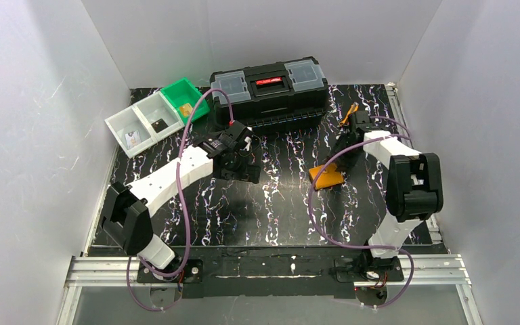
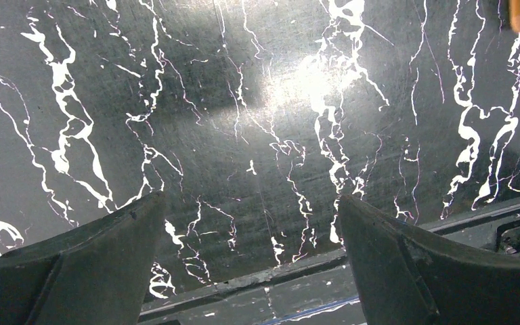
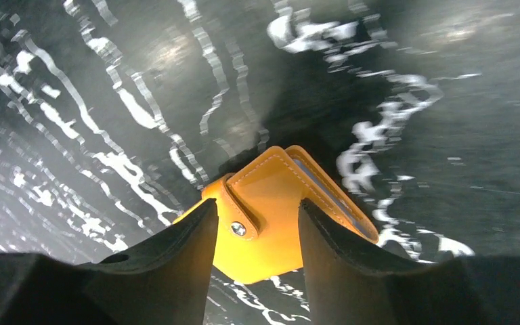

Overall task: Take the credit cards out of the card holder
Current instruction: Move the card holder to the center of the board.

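Plain white walls close in the left, right and far sides of a black, white-veined table; light glares off it.

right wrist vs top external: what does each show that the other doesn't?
Only right wrist: the snap button on the card holder strap, framed by the right pincer. Only top external: black toolbox, green bin, white bins, left pincer. Both: the orange card holder lying on the black marbled table.

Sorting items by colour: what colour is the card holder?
Orange card holder, small silver snap; clearest in the right wrist view.
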